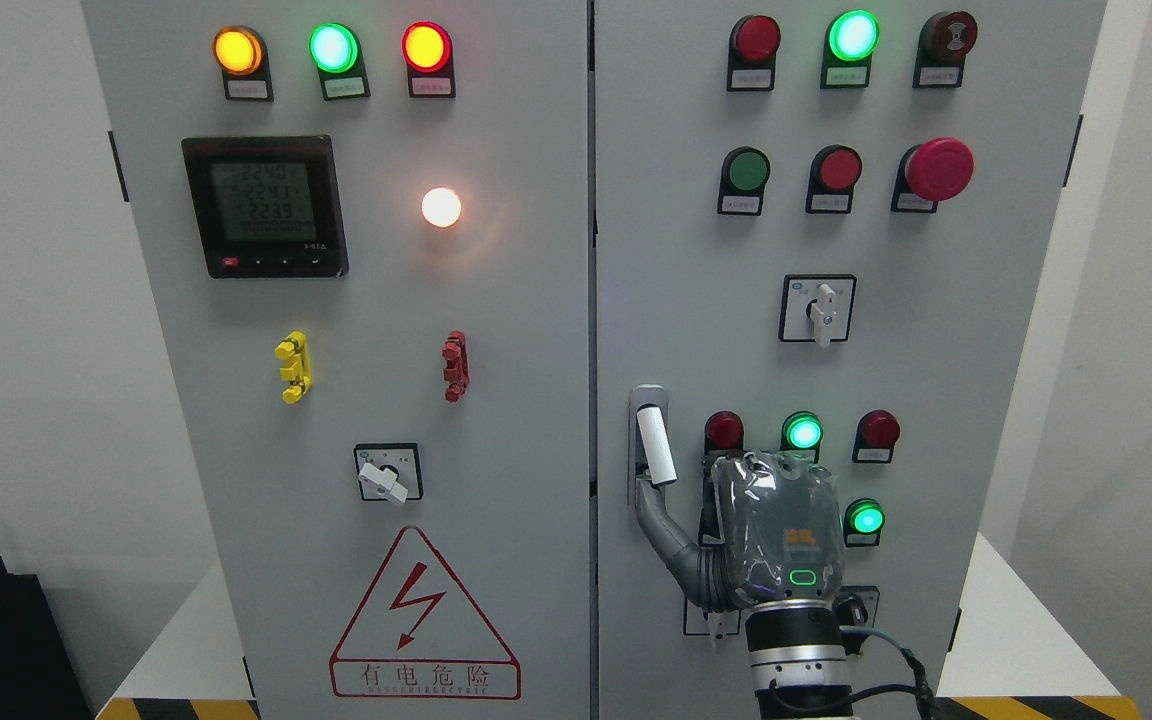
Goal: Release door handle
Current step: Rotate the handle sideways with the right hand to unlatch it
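Low on the right door (pixel 936 300), your right hand (pixel 771 530) reaches one finger (pixel 658 515) to the white door handle's (pixel 656 445) foot, hooking it; it looks rigid and smooth, so withdraw straight.

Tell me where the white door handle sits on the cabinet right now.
In the head view, the white door handle sits at the left edge of the right door, beside the centre seam, just left of a dark red lamp and above the right hand.
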You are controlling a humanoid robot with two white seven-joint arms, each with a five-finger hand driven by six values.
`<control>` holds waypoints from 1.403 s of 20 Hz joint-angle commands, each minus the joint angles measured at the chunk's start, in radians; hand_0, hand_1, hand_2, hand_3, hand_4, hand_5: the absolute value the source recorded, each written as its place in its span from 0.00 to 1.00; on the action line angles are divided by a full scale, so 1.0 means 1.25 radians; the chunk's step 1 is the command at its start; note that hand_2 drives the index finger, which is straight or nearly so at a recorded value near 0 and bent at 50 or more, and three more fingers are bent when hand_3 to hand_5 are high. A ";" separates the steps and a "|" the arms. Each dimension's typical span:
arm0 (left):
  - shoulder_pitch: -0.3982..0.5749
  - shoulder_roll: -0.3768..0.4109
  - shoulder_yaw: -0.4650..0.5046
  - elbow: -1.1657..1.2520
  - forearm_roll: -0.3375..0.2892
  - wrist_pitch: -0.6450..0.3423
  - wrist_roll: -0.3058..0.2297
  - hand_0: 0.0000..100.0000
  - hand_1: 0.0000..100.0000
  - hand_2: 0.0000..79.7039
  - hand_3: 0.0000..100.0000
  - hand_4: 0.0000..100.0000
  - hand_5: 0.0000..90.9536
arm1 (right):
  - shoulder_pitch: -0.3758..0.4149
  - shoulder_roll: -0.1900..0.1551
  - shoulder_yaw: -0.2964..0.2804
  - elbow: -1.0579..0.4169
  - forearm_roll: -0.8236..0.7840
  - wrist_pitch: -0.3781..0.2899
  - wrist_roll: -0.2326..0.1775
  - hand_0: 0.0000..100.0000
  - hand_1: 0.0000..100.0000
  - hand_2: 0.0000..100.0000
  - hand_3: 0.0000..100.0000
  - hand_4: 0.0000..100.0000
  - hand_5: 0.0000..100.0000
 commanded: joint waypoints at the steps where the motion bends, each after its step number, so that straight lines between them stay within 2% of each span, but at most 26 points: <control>1: 0.000 0.000 0.009 0.013 0.000 0.001 0.000 0.12 0.39 0.00 0.00 0.00 0.00 | 0.000 0.000 -0.012 -0.004 -0.002 0.001 0.000 0.40 0.11 0.96 1.00 1.00 0.95; 28: 0.000 0.000 0.009 0.013 0.000 0.001 0.000 0.12 0.39 0.00 0.00 0.00 0.00 | 0.000 -0.004 -0.034 -0.028 -0.002 0.001 0.001 0.40 0.13 0.96 1.00 1.00 0.95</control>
